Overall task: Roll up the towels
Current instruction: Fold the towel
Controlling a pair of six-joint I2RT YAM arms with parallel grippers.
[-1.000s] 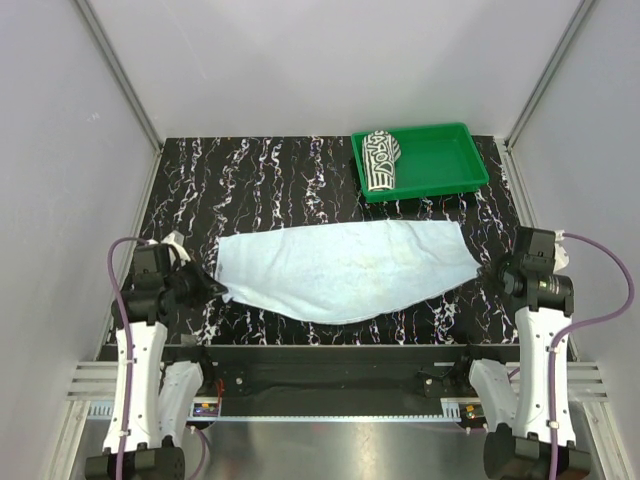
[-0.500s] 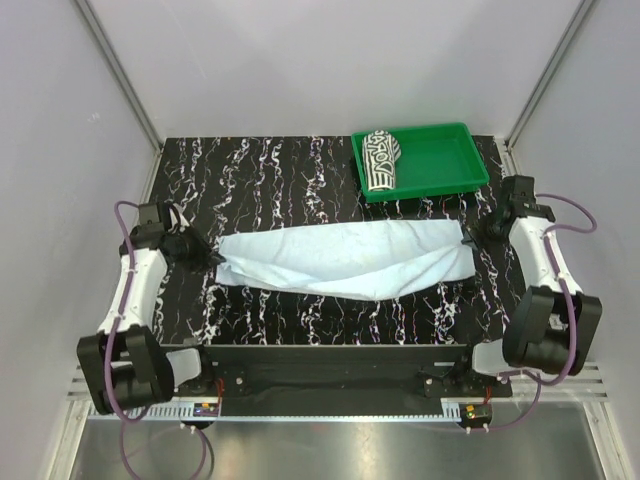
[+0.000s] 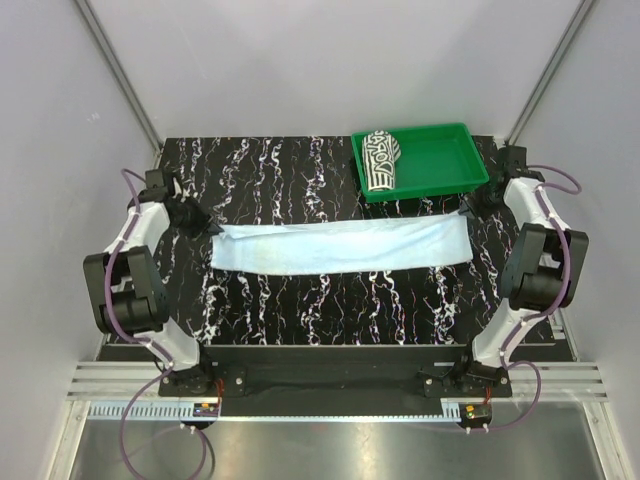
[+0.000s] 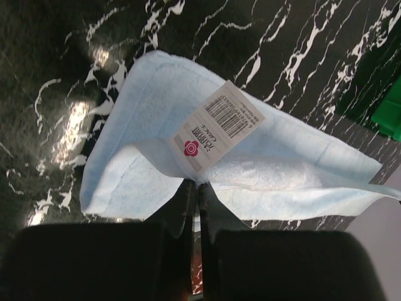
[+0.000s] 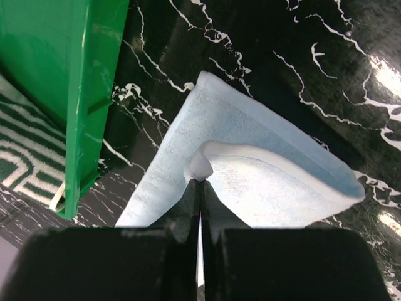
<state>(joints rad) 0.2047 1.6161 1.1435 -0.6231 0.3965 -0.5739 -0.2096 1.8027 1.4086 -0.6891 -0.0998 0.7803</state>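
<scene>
Folding the pale blue towel (image 3: 340, 246) in half, lengthwise.
From above, we see the sheet that lay spread a second ago is now a narrow band across the table (image 3: 280, 170), stretched between the left gripper (image 3: 205, 227) and right gripper (image 3: 466, 208); the striped towel (image 3: 380, 160) lies rolled in the green tray (image 3: 450, 170). At the left wrist, fingers (image 4: 182, 200) pinch the corner under the label (image 4: 216, 125). The right wrist's are clamped on the other corner. We judge it ready for rolling.

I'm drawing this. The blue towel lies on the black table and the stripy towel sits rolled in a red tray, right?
Almost: the top view shows a green tray, not red. The blue towel does lie on the black table, the stripy towel rolled in the tray.
</scene>
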